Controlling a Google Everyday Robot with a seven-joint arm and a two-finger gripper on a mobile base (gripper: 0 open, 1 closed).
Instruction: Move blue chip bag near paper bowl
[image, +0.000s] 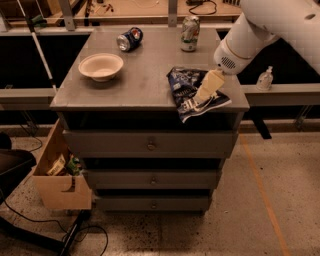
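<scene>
Blue chip bag (181, 84), one, under end effector (204, 96); one paper bowl (101, 65).

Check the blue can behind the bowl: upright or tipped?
Tipped: the blue can lies on its side, its round end facing the camera. The gripper is over the blue chip bag.

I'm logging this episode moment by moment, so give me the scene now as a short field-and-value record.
surface: grey cabinet top
blue chip bag: front right of the top, one corner past the front edge
paper bowl: left side, upright, well apart from the bag
gripper: over the bag's middle; contact unclear
other items: blue soda can on its side, second can upright, both at the back
task state: bag not yet near bowl
</scene>
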